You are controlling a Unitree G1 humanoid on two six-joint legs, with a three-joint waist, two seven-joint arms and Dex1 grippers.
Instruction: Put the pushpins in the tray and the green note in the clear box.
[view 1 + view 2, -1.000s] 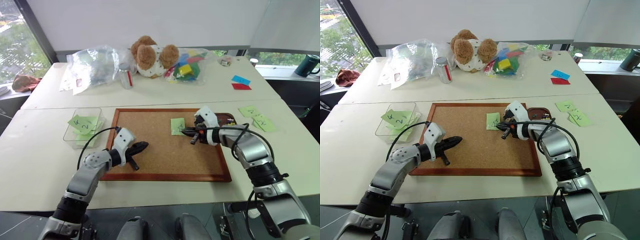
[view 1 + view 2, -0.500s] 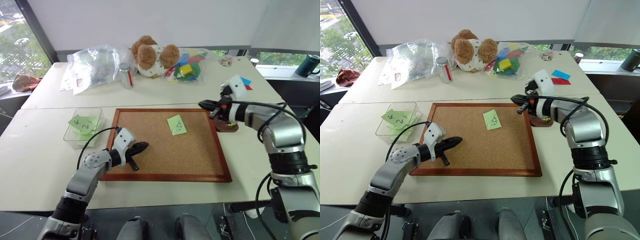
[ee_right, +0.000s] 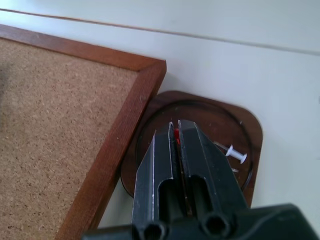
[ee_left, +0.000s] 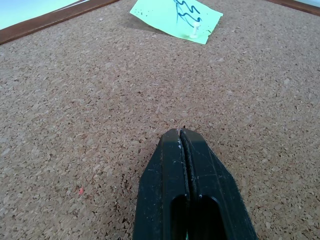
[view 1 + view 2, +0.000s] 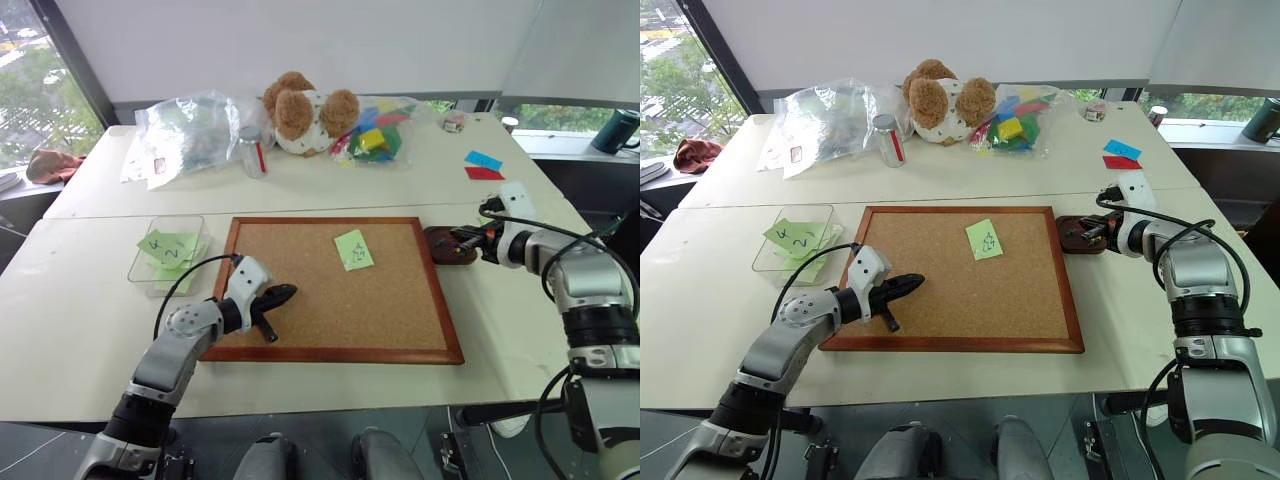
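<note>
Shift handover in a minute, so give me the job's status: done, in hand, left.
Done: one white pushpin lies in the tray. In hand: the right gripper hangs over the tray, shut on a red pushpin. Left: the green note sits on the corkboard with a white pin in it, not yet in the clear box. The left gripper is shut, empty.

Cork board (image 5: 335, 290) with wooden frame lies mid-table. Behind it: teddy bear (image 5: 303, 112), crumpled clear plastic bag (image 5: 190, 128), small jar (image 5: 250, 152), bagged colored blocks (image 5: 375, 130). Blue and red slips (image 5: 482, 166) off its far right corner.
</note>
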